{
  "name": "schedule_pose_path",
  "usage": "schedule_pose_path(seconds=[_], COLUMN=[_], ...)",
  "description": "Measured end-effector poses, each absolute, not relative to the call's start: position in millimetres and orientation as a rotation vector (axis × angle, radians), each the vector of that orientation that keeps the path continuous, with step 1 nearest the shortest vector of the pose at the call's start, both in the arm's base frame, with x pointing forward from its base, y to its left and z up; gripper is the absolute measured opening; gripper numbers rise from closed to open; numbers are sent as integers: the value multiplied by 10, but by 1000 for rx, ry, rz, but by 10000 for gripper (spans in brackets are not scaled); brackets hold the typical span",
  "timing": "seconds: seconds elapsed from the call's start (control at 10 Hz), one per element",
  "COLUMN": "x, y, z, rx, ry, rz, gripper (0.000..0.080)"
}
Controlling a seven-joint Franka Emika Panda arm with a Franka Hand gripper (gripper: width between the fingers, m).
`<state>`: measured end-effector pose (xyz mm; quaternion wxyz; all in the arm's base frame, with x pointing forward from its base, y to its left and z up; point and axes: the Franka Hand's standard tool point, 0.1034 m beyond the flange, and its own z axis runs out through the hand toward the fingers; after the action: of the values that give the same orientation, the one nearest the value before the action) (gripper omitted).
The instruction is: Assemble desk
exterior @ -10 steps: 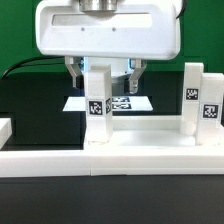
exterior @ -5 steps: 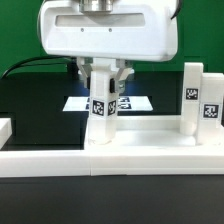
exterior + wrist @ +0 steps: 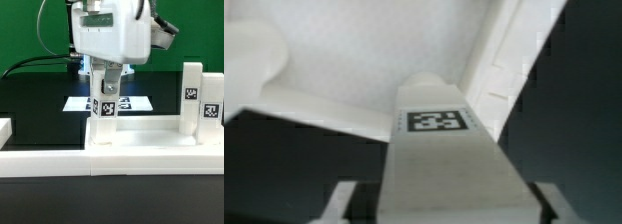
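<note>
Exterior view, arm upright above desk top [image 3: 140, 140], tool [image 3: 106, 82] clamped on upright leg [image 3: 103, 105].

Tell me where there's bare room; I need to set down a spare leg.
Free: the black table at the exterior view's left, beside the marker board. Crowded: around the gripper and its leg on the desk top.
</note>
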<state>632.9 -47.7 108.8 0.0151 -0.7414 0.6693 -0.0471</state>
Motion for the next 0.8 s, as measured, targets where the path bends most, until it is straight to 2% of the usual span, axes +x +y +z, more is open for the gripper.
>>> schedule_pose_path(seconds=[0.2, 0.5, 0.6, 0.7, 0.8], x=[6337, 6325, 6321, 6305, 6304], y=[-426, -430, -427, -373, -300], z=[1078, 1067, 1062, 1048, 1042], rx=[-1820, -1778, -1908, -2208, -2430], ry=[2426, 2445, 2362, 2152, 1930], rz=[-109, -104, -122, -164, -177], gripper=[289, 299, 474, 609, 637])
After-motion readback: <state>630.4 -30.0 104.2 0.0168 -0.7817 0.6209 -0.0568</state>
